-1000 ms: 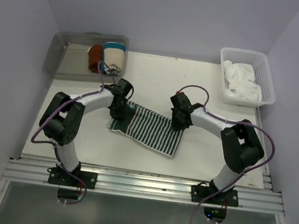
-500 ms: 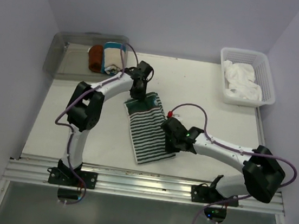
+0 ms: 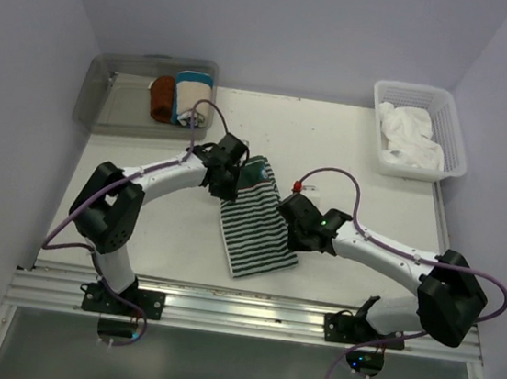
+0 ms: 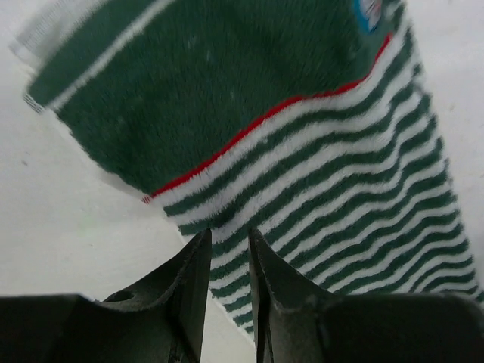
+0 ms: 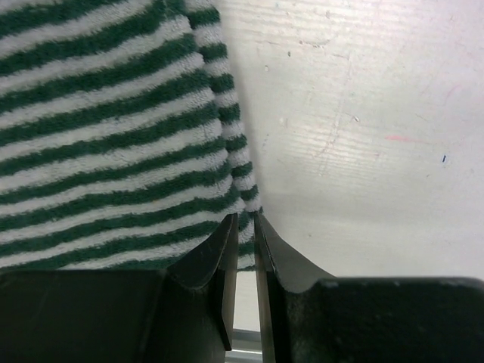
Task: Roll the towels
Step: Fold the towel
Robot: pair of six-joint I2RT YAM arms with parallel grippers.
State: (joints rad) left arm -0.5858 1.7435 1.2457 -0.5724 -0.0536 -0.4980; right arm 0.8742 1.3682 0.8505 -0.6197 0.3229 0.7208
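Observation:
A green-and-white striped towel (image 3: 256,231) lies flat mid-table, its solid green end toward the back. My left gripper (image 3: 228,185) is at the towel's left edge near the green end. In the left wrist view the jaws (image 4: 227,236) are nearly closed, with the striped edge (image 4: 302,151) between them. My right gripper (image 3: 292,224) is at the towel's right edge. In the right wrist view its jaws (image 5: 246,219) are slightly open just above the towel's edge (image 5: 113,136).
A clear bin (image 3: 118,90) at the back left holds a brown rolled towel (image 3: 161,97) and a white-and-teal one (image 3: 191,94). A white basket (image 3: 412,90) at the back right holds white towels (image 3: 408,135). A metal rail (image 3: 239,310) runs along the near edge.
The towel was swung from lying crosswise to lying lengthwise. Since then my left gripper has moved from the far green end down the left edge. The right gripper has barely shifted.

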